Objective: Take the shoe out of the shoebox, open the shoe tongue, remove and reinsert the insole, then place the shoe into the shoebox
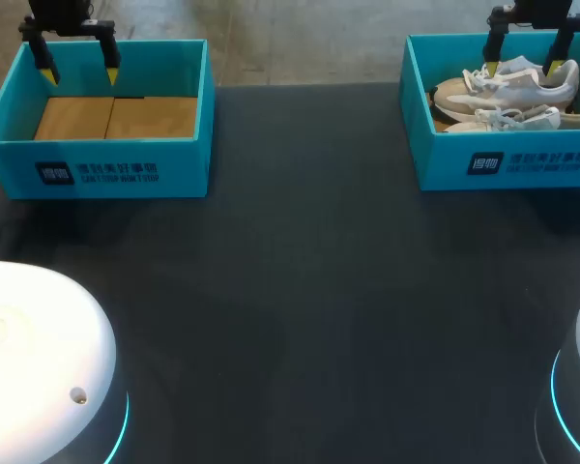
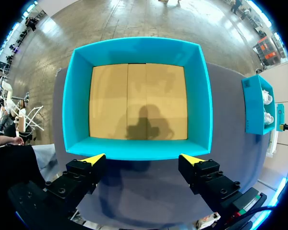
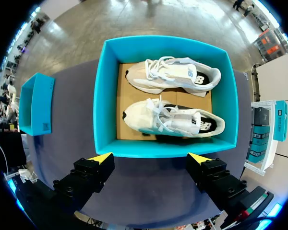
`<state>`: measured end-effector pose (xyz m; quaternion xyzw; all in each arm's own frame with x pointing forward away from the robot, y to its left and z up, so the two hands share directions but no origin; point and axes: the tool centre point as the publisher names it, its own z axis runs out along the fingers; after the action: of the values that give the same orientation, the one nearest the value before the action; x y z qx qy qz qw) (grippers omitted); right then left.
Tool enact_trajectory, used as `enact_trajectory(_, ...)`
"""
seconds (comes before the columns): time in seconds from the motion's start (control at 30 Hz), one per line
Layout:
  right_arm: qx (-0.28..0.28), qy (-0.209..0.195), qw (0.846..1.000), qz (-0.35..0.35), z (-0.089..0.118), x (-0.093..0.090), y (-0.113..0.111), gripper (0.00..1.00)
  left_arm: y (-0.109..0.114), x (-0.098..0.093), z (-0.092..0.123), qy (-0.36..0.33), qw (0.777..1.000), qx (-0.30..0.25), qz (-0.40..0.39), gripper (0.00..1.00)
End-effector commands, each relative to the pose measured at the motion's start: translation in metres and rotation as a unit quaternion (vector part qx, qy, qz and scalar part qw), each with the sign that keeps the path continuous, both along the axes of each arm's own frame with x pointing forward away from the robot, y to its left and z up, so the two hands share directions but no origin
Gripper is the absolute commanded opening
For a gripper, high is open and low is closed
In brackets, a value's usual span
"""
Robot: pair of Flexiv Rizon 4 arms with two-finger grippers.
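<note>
The first step, the taking out of a shoe, is judged as not yet begun. In the turquoise cardboard shoebox (image 3: pixel 100 96) on the right, two pale laced sneakers are laid side by side: the nearer sneaker (image 3: pixel 173 120), closest to the gripper, and the farther sneaker (image 3: pixel 175 73). The right gripper (image 3: pixel 149 158) is held above this box with its fingers spread wide and nothing between them. The left gripper (image 2: pixel 143 158) is spread likewise over a second turquoise box (image 2: pixel 77 105), in which only a brown cardboard floor is seen.

The nearer sneaker is probably best seized across the heel collar, not by the laces. The walls stand close to toes and heels, so a straight lift is advised until the rim is passed. Room for setting down is offered by the dark table top (image 1: pixel 300 290) between the boxes.
</note>
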<state>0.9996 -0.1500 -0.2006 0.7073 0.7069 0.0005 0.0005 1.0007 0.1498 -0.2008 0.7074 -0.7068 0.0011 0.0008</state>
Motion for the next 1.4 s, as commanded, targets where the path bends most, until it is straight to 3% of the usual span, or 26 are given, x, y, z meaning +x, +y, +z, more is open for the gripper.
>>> enact_trajectory(0.03, 0.0, 0.0, 1.0, 0.0, 0.0, 0.0, 0.0, 1.0, 0.0, 0.0, 0.0, 0.0, 1.0, 0.001, 0.0, 1.0)
enact_trajectory(0.63, 0.0, 0.0, 1.0, 0.0, 0.0, 0.0, 0.0, 1.0, 0.0, 0.0, 0.0, 0.0, 1.0, 0.001, 0.0, 1.0)
enact_trajectory(1.07, -0.025, -0.015, 0.997, -0.069, -0.022, 0.018, -0.076, 1.0, 0.0, 0.0, 0.0, 0.0, 1.0, 0.001, 0.0, 1.0)
enact_trajectory(1.4, -0.024, -0.018, 0.994, -0.106, -0.044, 0.012, -0.116, 1.0, 0.0, 0.0, 0.0, 0.0, 1.0, 0.001, 0.0, 1.0)
